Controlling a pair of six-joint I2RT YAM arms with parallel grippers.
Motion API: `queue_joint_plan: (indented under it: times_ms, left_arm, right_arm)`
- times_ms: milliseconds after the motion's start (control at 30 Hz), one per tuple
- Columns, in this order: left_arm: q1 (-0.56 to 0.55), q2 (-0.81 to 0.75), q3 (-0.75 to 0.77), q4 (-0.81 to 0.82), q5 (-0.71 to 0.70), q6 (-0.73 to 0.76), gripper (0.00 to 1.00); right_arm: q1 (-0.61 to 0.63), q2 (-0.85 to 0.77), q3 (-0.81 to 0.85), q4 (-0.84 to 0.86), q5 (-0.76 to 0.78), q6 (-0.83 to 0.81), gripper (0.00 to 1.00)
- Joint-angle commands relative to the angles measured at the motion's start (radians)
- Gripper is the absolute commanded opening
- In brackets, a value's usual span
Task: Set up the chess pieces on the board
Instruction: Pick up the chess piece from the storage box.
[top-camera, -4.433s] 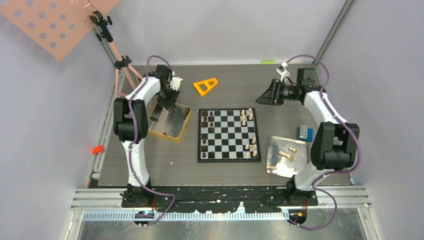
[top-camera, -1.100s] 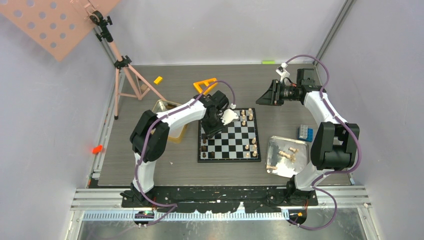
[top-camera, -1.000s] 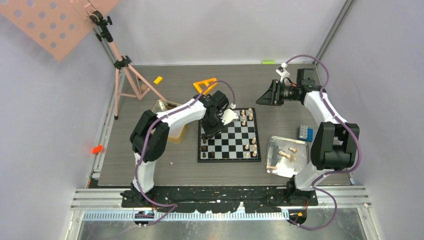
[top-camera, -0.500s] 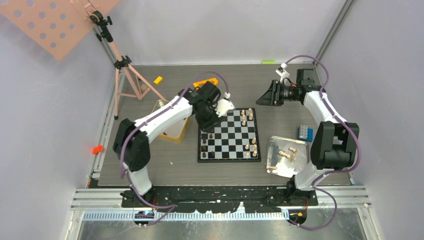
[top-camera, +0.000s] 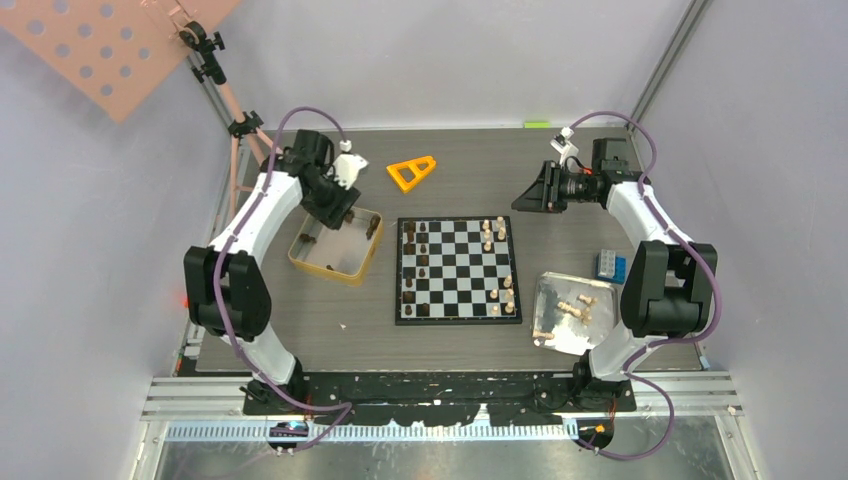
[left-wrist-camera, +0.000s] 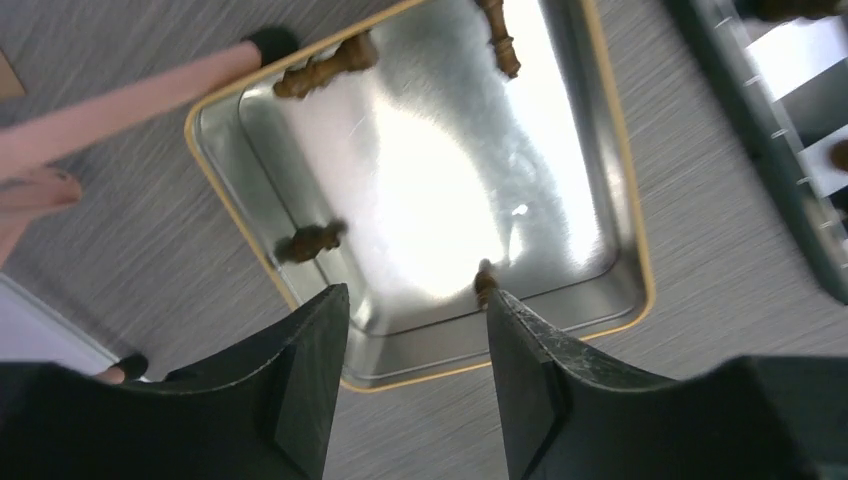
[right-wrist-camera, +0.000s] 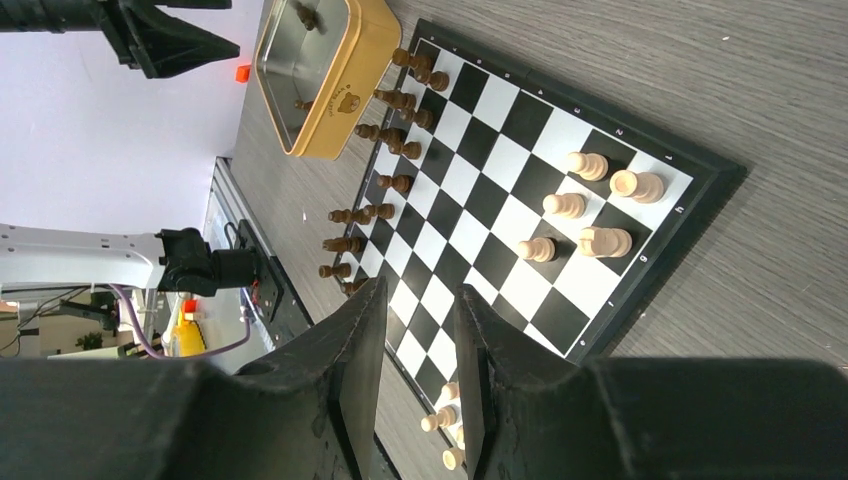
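The board (top-camera: 460, 276) lies mid-table, with dark chess pieces (top-camera: 409, 262) along its left columns and pale ones (top-camera: 507, 290) on its right side. My left gripper (top-camera: 336, 212) hangs open and empty over the gold tin (top-camera: 300, 255). In the left wrist view the left gripper (left-wrist-camera: 415, 295) frames the tin's (left-wrist-camera: 617, 170) near wall. Several dark pieces lie inside it, one (left-wrist-camera: 308, 241) by the left finger and one (left-wrist-camera: 485, 283) at the right fingertip. My right gripper (top-camera: 522, 197) hovers off the board's far right corner. In its own view the right gripper (right-wrist-camera: 420, 292) is narrowly open and holds nothing.
A silver tray (top-camera: 552, 290) with several pale pieces (top-camera: 575, 308) sits right of the board. A blue brick (top-camera: 607, 266) lies beside it. An orange triangle (top-camera: 411, 172) rests behind the board, and a tripod (top-camera: 240, 130) stands at the far left by the tin.
My left arm has swung from the board's left side back over the gold tin, and its jaws have widened. The right arm has not moved.
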Motion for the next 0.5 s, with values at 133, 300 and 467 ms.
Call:
queue_joint_plan:
  times_ms: [133,300,467]
  left_arm:
    - [0.106,0.068,-0.066,0.057,0.005,0.369,0.57]
    - [0.117,0.107,-0.124,0.129,-0.016,0.566,0.57]
    - [0.117,0.162,-0.125,0.151,-0.039,0.697,0.56]
  right_arm:
    - [-0.003,0.02,0.034,0.001,-0.009,-0.011,0.37]
    - [-0.003,0.014,0.035,-0.003,-0.005,-0.015,0.37]
    - [-0.003,0.016,0.034,-0.005,0.001,-0.016,0.37]
